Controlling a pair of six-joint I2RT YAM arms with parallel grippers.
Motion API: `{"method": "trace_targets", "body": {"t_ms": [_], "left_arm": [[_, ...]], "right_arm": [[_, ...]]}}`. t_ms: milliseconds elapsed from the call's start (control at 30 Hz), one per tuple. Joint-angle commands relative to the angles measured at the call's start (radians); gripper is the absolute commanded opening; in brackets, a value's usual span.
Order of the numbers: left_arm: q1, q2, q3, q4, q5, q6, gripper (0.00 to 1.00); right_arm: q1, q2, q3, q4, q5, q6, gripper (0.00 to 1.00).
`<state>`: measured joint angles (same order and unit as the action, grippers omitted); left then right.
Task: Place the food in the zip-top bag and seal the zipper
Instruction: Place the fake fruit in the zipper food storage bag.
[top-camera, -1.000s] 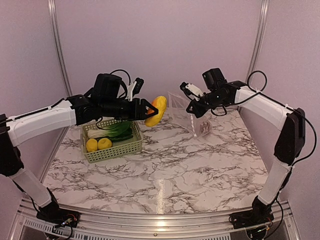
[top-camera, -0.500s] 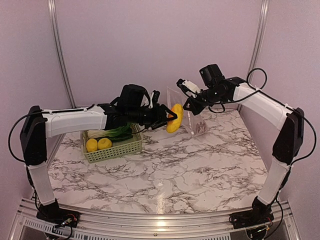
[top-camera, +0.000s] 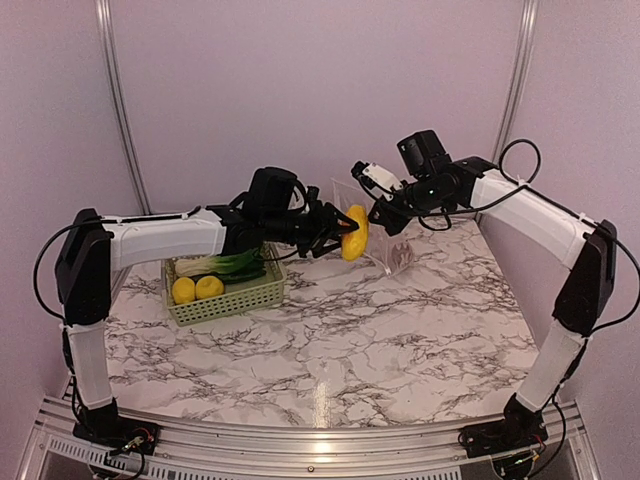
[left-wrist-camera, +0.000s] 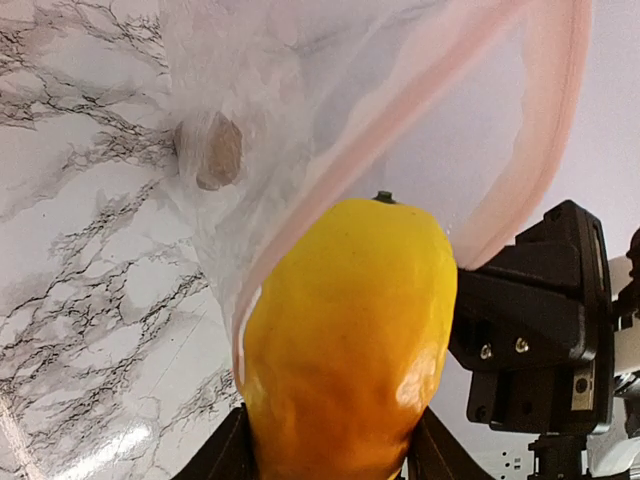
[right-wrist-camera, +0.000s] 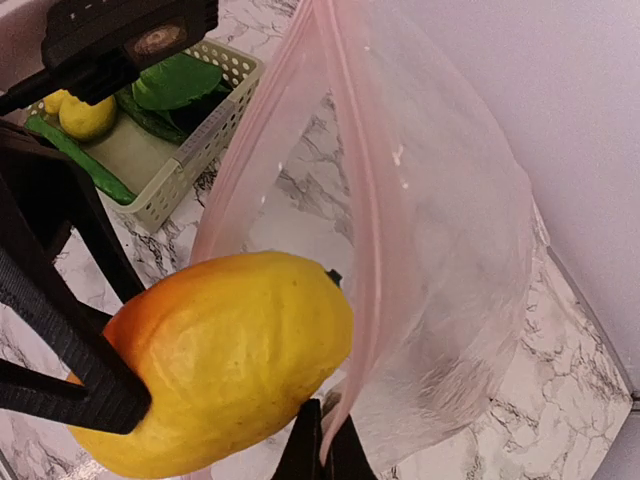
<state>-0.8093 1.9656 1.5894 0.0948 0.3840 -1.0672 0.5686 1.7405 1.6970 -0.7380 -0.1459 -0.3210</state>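
The left fingers (top-camera: 338, 230) are grasping the orange-yellow fruit (left-wrist-camera: 345, 340) from both sides, holding it in the air above the counter (top-camera: 380, 330) with its stem end pointing at the open mouth of the zip-top bag (right-wrist-camera: 440, 250). The right fingers (right-wrist-camera: 318, 450) are clenched on the bag at its zipper (right-wrist-camera: 365, 200), hanging it up so that the pale pink strip is looping wide beside the fruit. The fruit's tip seems to be sitting right at that strip, though whether it is already inside the mouth is hard to tell. Nothing is lying low inside the clear plastic. Well to the left, a light green basket (top-camera: 225, 300) is standing on the counter, carrying the two lemons (top-camera: 183, 290), the bok choy (top-camera: 225, 265) and the cucumber (right-wrist-camera: 70, 150).
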Motion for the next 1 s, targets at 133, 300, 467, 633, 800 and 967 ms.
{"method": "trace_targets", "body": {"t_ms": [133, 300, 467, 633, 800, 967], "left_arm": [[0.034, 0.031, -0.003, 0.149, -0.033, -0.159, 0.06], [0.049, 0.060, 0.038, 0.173, -0.076, -0.233, 0.08], [0.048, 0.094, 0.065, 0.185, -0.124, -0.280, 0.17], [0.047, 0.101, 0.076, 0.181, -0.122, -0.263, 0.54], [0.038, 0.051, 0.085, 0.160, -0.133, -0.132, 0.76], [0.037, -0.015, 0.049, 0.188, -0.127, -0.063, 0.93]], "right_arm": [[0.045, -0.052, 0.002, -0.010, -0.028, -0.019, 0.00], [0.080, -0.056, -0.020, -0.016, -0.072, -0.033, 0.00], [0.085, -0.055, 0.019, -0.035, -0.147, -0.003, 0.00], [0.079, -0.056, 0.054, -0.032, -0.147, 0.022, 0.00], [0.027, -0.035, 0.055, -0.019, -0.150, 0.058, 0.00], [-0.052, -0.017, 0.085, -0.010, -0.212, 0.111, 0.00]]}}
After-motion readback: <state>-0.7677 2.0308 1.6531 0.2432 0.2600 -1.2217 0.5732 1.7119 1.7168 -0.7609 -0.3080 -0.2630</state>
